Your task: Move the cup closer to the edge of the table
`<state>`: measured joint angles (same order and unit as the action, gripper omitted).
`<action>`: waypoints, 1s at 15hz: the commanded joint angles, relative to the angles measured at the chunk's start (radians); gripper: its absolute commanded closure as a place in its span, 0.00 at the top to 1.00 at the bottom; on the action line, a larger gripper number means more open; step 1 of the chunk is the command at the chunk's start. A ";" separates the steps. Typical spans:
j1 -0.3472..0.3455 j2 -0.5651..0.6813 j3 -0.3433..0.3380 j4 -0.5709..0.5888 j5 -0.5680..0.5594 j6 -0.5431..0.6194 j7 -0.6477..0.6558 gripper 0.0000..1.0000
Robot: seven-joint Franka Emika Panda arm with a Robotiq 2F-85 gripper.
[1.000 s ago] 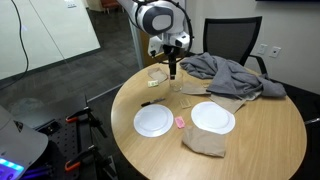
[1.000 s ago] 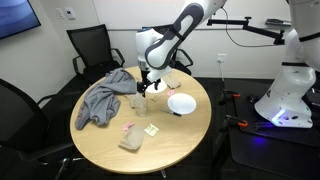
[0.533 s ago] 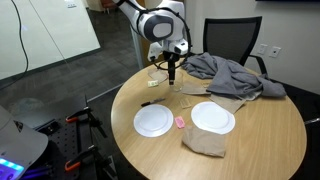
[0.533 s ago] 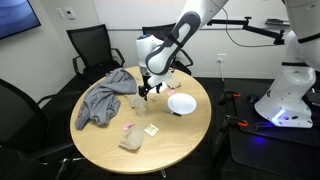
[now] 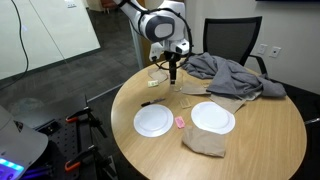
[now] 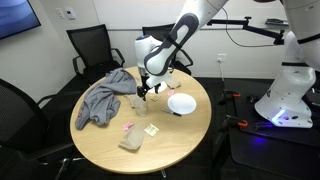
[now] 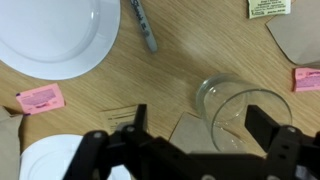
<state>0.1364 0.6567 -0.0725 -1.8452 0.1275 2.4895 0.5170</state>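
The cup (image 7: 240,117) is a small clear tumbler standing on the tan round table (image 5: 262,140). In the wrist view it sits between my open fingers, nearer the right finger. My gripper (image 7: 203,125) is open and not touching it. In an exterior view the gripper (image 6: 147,92) hangs just above the cup (image 6: 140,102), near the table's (image 6: 185,130) middle. In an exterior view the gripper (image 5: 172,76) points down by the far rim; the cup is hard to make out there.
Two white plates (image 5: 153,121) (image 5: 213,117), a pink packet (image 5: 180,121), a tan napkin (image 5: 204,142) and a black marker (image 7: 142,25) lie nearby. A grey cloth (image 5: 230,75) is heaped beside the gripper. Black chairs (image 5: 232,40) stand around the table.
The gripper has come down a little over the cup and is still moving. The cup has not moved.
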 commanded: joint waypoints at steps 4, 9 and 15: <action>0.020 0.094 -0.024 0.108 -0.012 -0.019 0.029 1.00; 0.021 0.143 -0.029 0.159 -0.009 -0.021 0.028 0.51; 0.027 0.179 -0.030 0.202 -0.010 -0.030 0.025 0.05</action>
<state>0.1443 0.8155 -0.0851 -1.6843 0.1275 2.4888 0.5170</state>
